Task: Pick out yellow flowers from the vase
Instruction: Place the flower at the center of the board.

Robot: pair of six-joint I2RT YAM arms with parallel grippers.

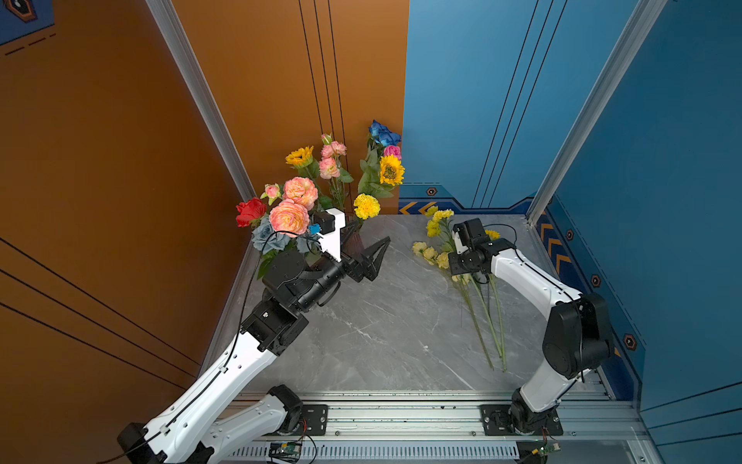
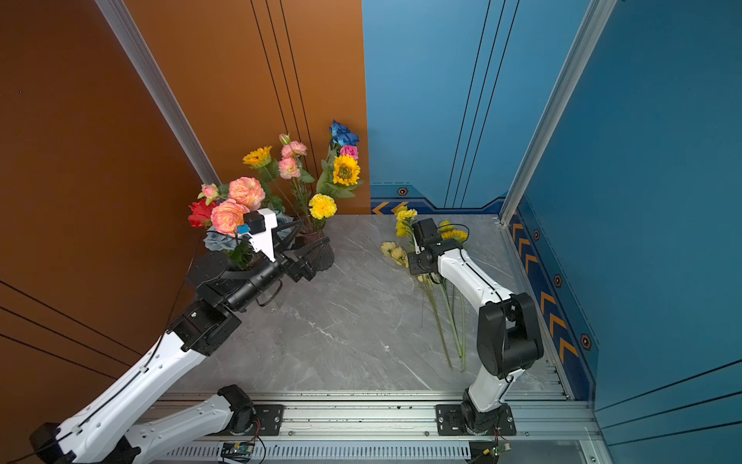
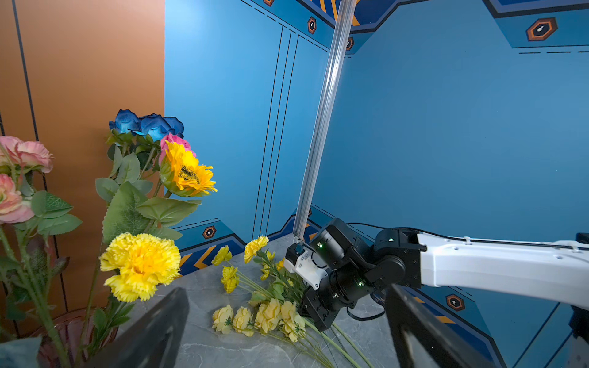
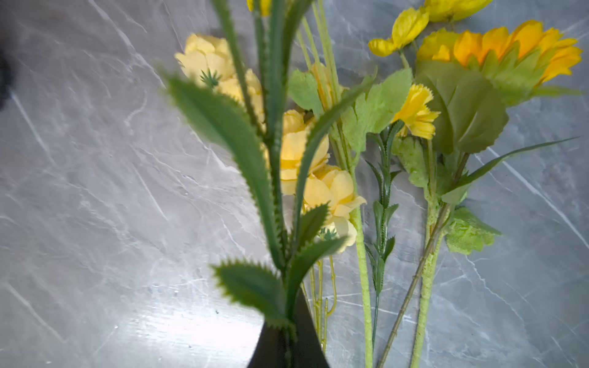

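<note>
Closest to the lens in the right wrist view, a leafy stem (image 4: 274, 178) rises out of the right tool (image 4: 288, 341), whose dark tips are closed tight on it. Beyond it, yellow flowers lie on the grey marble surface (image 4: 79, 159): pale roses (image 4: 296, 149), a small carnation (image 4: 416, 111), poppies (image 4: 404, 32) and a sunflower (image 4: 510, 47) seen from behind, their stems side by side.

In both top views this pile (image 1: 435, 249) sits at the back right of the surface, with its stems (image 1: 488, 325) pointing to the front. The right arm (image 1: 530, 273) is bent over it and hides the tool from above.

The left tool (image 1: 371, 235) stands wide open and holds nothing. It hovers just beside the vase (image 1: 356, 244) at the back left corner. Three yellow flowers stand in the vase: a pompom (image 1: 366, 206) just above the open jaws, a tall sunflower (image 1: 391, 170) higher up and to the right, and a second sunflower (image 1: 300, 156) higher up and to the left. Around them are peach peonies (image 1: 289, 217), a red rose (image 1: 250, 211), pink blooms (image 1: 330, 166), blue roses (image 1: 383, 133) and grey-blue roses (image 1: 265, 237). The left wrist view shows the pompom (image 3: 140, 266) close beside one finger (image 3: 153, 331), not touching it.
</note>
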